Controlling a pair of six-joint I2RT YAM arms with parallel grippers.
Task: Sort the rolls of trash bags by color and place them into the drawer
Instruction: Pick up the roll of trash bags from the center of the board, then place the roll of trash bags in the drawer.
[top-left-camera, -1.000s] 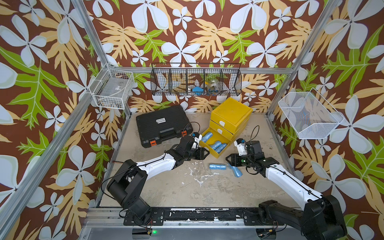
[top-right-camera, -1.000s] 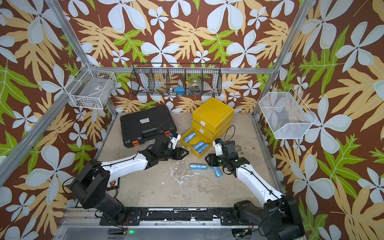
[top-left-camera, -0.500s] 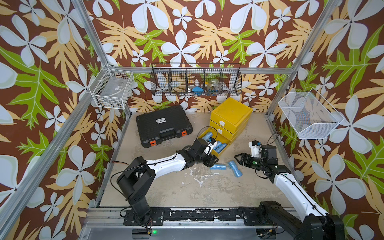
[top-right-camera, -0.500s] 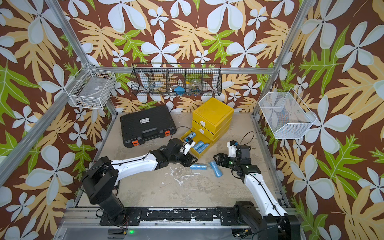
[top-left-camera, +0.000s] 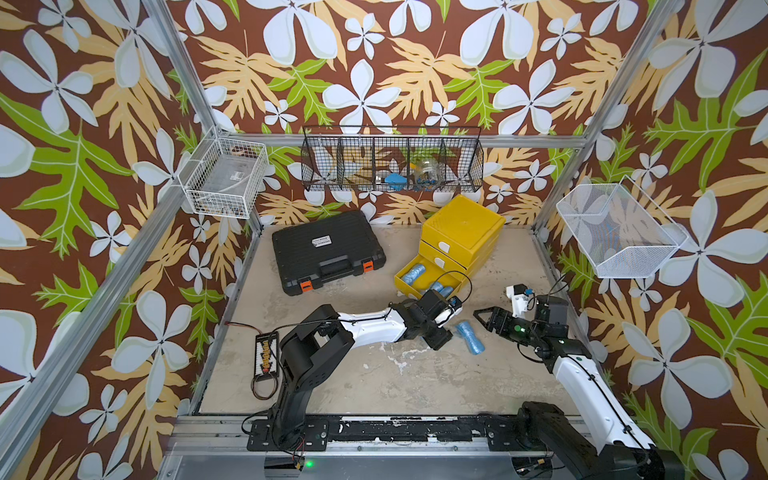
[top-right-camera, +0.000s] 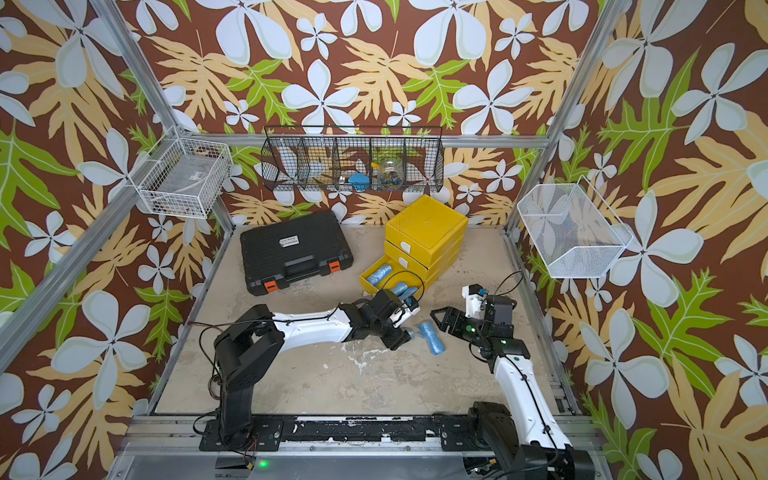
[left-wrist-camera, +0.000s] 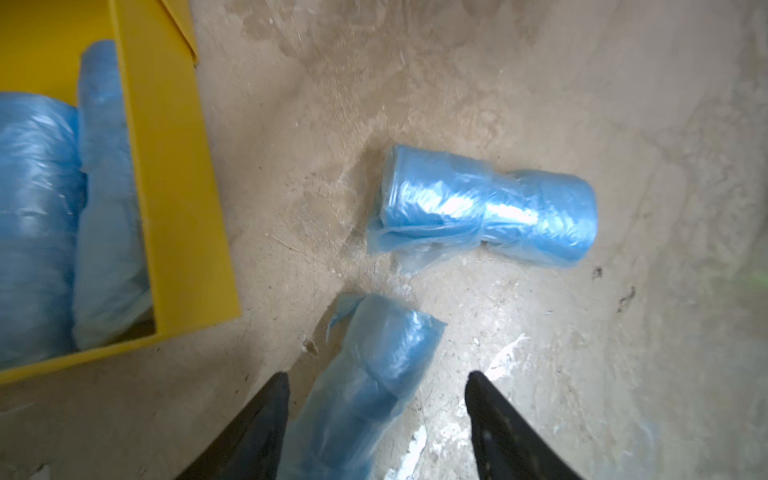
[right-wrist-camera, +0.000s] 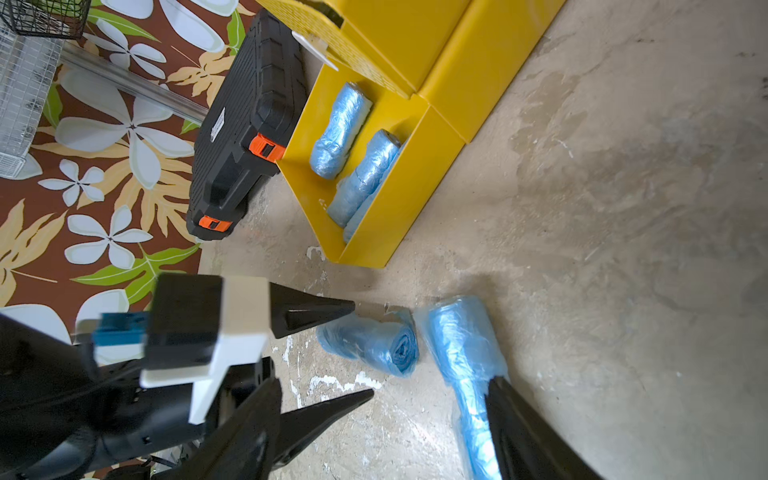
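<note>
Two blue rolls of trash bags lie on the table in front of the open yellow drawer (top-left-camera: 405, 277), which holds several more blue rolls (top-left-camera: 415, 272). My left gripper (left-wrist-camera: 376, 378) is open and straddles one loose roll (left-wrist-camera: 374, 374) without pinching it. The second loose roll (top-left-camera: 469, 337) lies just beyond it, also in the left wrist view (left-wrist-camera: 486, 208). My right gripper (right-wrist-camera: 382, 382) is open to the right of that roll (right-wrist-camera: 461, 345), one finger (right-wrist-camera: 519, 432) beside the roll's end. In a top view the right gripper (top-left-camera: 482, 321) points at the rolls.
The yellow drawer unit (top-left-camera: 461, 232) has its upper drawers shut. A black tool case (top-left-camera: 328, 253) lies left of it. Wire baskets (top-left-camera: 392, 162) hang on the back and side walls. A small cabled board (top-left-camera: 266, 353) lies at the table's left.
My left gripper has swung right from the drawer front down over a loose roll and opened wider. My right gripper has opened and pulled back to the right, leaving its roll on the table.
</note>
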